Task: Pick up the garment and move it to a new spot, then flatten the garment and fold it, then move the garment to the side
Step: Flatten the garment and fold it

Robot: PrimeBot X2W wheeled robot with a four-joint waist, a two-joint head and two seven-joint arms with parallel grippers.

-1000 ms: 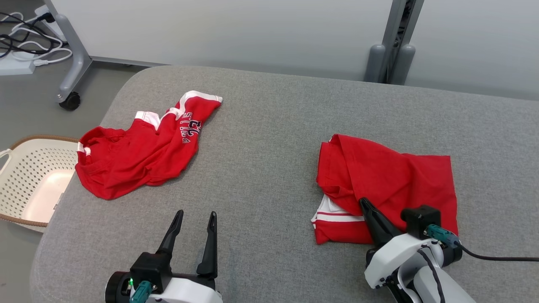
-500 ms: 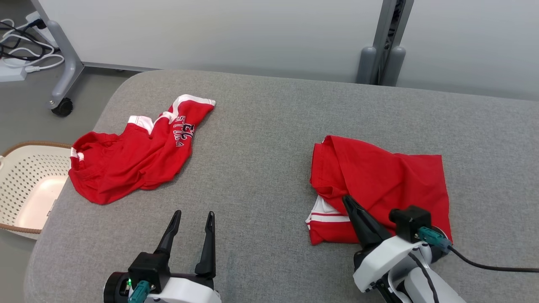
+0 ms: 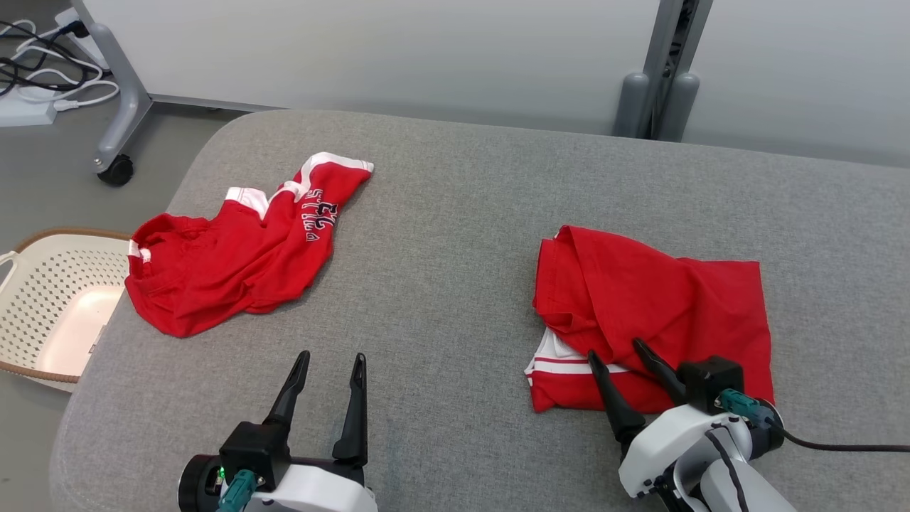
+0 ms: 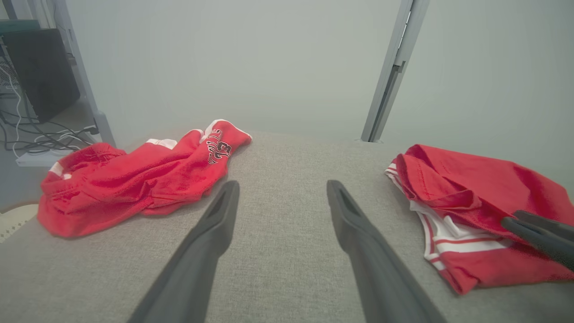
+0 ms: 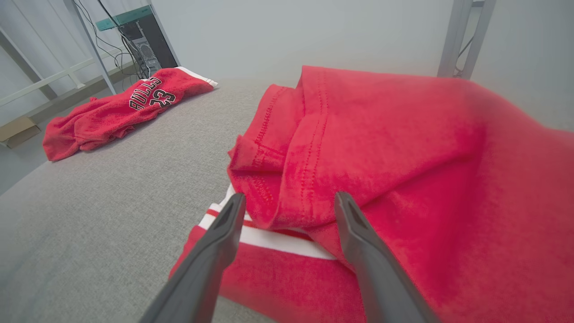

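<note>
Nearest, the left gripper [image 3: 333, 355] hovers low over bare grey counter [image 3: 441, 249], its two fingers spread with nothing between them. It looks parked there, well apart from either piece of cloth.

Beside it on the right, the right gripper [image 3: 613, 348] is also open. Its fingers [image 5: 215, 251] straddle the near edge of the folded garment [image 3: 661, 299], just where a white-striped hem peeks from under the top red layer. The right wrist view shows a rolled lip of cloth lying between the fingers, but they stand apart from it rather than pinching it – so nothing is held.

The folded garment lies on the right half of the counter as a rough rectangle, its top layer wrinkled and bunched toward the left edge. Judging by that shape and spot, the fold is made and the bundle sits off to one side, though not tidily.

Farther left, a crumpled jersey [image 3: 227, 263] with lettering and a number sprawls unflattened near the counter's edge – probably awaiting its turn. Below that edge stands a pale perforated basket [image 3: 71, 231], and beyond it cables [image 3: 35, 50] trail on the floor.
</note>
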